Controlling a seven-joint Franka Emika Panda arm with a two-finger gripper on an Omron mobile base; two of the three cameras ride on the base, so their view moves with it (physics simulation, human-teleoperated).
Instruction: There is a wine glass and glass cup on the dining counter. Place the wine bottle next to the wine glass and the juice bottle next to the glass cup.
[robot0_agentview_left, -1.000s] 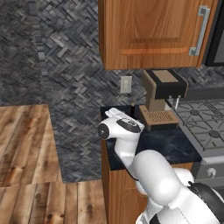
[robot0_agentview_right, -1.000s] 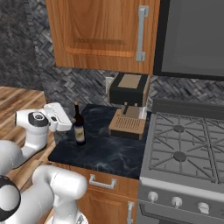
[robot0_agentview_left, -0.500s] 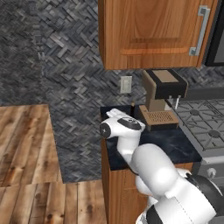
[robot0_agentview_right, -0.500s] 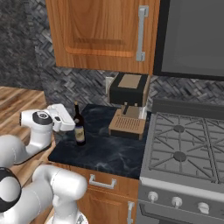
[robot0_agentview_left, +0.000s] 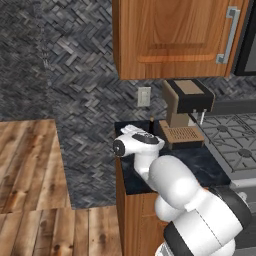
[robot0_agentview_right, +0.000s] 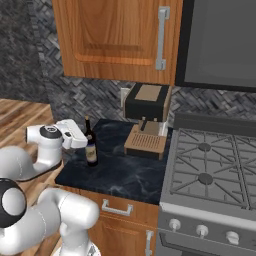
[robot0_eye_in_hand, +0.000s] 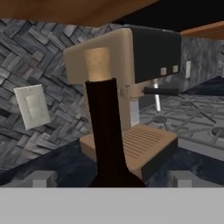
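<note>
Pincer (robot0_agentview_right: 80, 141) sits spread either side of the wine bottle (robot0_agentview_right: 90, 146) dead ahead, so you're mid-grab: nudge in, clamp the neck, then lift.

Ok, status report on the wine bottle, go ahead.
Claw open, fingers either side of the wine bottle, not closed on it. Bottle upright on kitchen counter. Coffee machine stands behind it; nothing between.

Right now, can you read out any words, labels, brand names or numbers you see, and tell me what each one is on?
No readable text.
Slim dark wine bottle: its pale label is too small and blurred to read.
Tan and black coffee machine: two small pale buttons, no legible marks.
Pale wall outlet plate: blank.
</note>
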